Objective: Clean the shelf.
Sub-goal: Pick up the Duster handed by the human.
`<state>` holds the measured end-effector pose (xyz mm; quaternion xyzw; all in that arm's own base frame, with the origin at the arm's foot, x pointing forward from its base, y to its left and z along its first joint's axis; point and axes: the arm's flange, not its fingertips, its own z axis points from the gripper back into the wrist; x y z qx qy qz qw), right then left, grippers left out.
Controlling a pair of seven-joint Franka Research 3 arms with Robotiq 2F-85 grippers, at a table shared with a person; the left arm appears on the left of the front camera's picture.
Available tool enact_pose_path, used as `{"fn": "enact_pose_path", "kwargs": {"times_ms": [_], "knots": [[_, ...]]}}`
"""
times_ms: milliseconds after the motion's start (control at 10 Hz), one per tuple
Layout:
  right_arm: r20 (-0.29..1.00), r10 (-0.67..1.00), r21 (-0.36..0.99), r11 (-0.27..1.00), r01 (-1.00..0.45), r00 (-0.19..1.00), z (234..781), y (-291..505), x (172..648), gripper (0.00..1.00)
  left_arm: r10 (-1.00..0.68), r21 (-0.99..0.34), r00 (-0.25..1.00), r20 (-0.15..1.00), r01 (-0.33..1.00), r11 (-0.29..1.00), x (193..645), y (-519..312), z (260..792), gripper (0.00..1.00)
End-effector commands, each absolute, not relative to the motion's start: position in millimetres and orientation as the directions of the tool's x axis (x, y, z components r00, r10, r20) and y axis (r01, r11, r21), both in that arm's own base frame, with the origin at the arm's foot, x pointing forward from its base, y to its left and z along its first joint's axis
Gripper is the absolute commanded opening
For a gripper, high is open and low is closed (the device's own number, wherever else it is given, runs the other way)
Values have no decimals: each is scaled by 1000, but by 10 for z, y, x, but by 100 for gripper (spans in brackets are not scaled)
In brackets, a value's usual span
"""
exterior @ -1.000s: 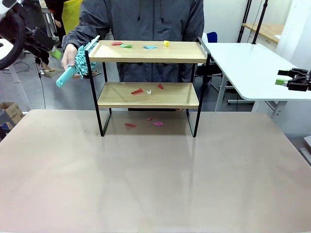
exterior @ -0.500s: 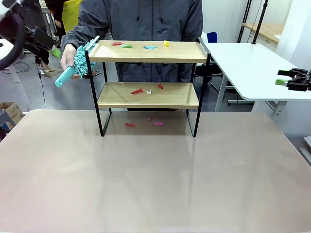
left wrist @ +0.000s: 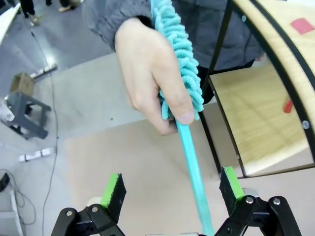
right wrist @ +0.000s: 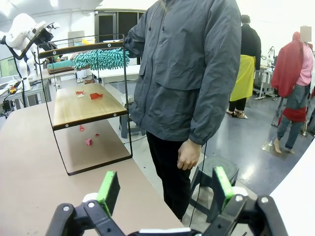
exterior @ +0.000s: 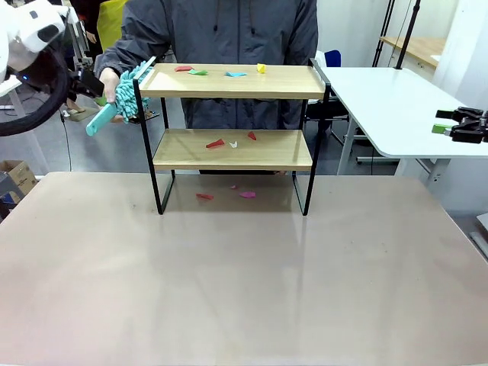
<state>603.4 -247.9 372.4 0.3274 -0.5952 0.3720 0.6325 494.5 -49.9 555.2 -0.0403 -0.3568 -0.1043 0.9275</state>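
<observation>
The shelf (exterior: 232, 150) stands at the far middle of the table, with coloured paper scraps (exterior: 235, 74) on its top board, more on the lower board and some on the table beneath. A person's hand (exterior: 111, 82) holds a teal duster (exterior: 131, 93) against the shelf's left end. My left gripper (exterior: 85, 82) hovers by that hand. In the left wrist view it (left wrist: 172, 191) is open, and the duster's handle (left wrist: 192, 167) runs down between its fingers, nearer the right one and touching neither. My right gripper (exterior: 457, 126) is open and empty far right, away from the shelf (right wrist: 81, 105).
The person (exterior: 221, 30) stands right behind the shelf. A white side table (exterior: 381, 99) sits at the back right and a cardboard box (exterior: 15, 179) on the floor at the left. The near half of the table (exterior: 244, 290) is bare.
My left arm has swung in from the upper left toward the duster's handle. The person's hand and duster have barely shifted. The right arm has not moved.
</observation>
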Motion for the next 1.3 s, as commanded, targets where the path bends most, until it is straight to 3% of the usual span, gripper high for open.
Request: {"fn": "enact_pose_path", "kwargs": {"times_ms": [0,600,900,1000,1200], "knots": [[996,83,-32,505,-863,11,3744,-2466,6035,100,-147,-15,736,660,209,978,4983,-580,5524,100],[996,83,-32,505,-863,11,3744,-2466,6035,100,-119,-43,774,622,185,982,5080,-642,5301,100],[996,83,-32,505,-863,11,3744,-2466,6035,100,-131,-42,787,603,195,980,5093,-630,5284,15],[996,83,-32,505,-863,11,3744,-2466,6035,100,-128,-42,791,599,191,981,5093,-631,5285,0],[996,83,-32,505,-863,11,3744,-2466,6035,100,-120,-39,795,594,177,983,5080,-618,5305,0]]}}
